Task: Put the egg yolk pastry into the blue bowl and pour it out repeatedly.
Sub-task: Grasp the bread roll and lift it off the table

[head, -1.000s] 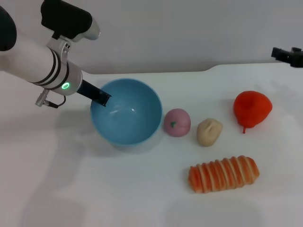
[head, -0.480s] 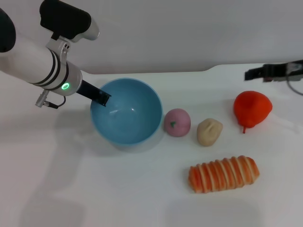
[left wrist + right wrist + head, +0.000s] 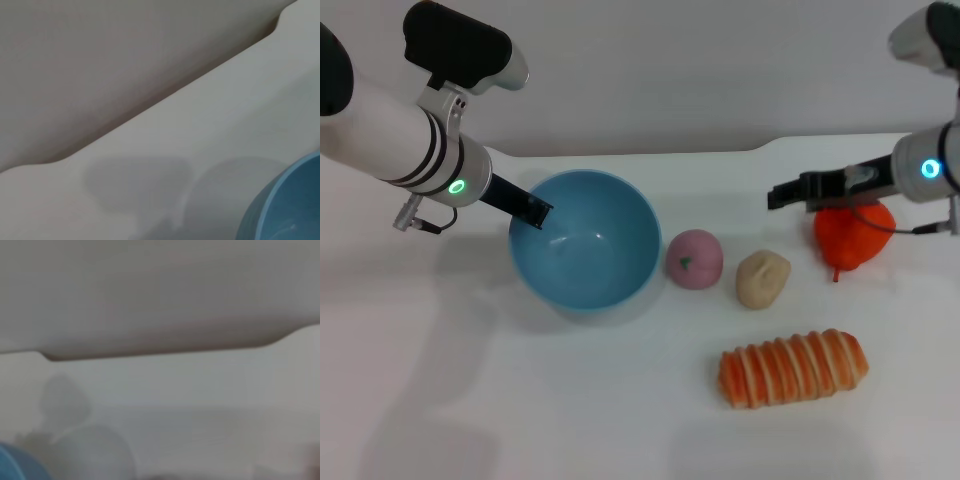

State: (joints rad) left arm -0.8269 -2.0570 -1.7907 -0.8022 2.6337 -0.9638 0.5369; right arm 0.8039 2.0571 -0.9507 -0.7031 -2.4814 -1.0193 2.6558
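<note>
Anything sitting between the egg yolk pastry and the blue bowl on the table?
Yes. The pink round ball with a green speck lies on the table between the pale beige egg yolk pastry and the light blue plastic bowl, close to the bowl's rim.

It looks like a robot test lab: a plain white table (image 3: pixel 520 420) before a bare grey wall (image 3: pixel 700 70).

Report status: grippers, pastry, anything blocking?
Left gripper at blue bowl rim. Right gripper above table, short of egg yolk pastry. Pastry on table, bowl empty. Pink ball sits between pastry and bowl.
</note>
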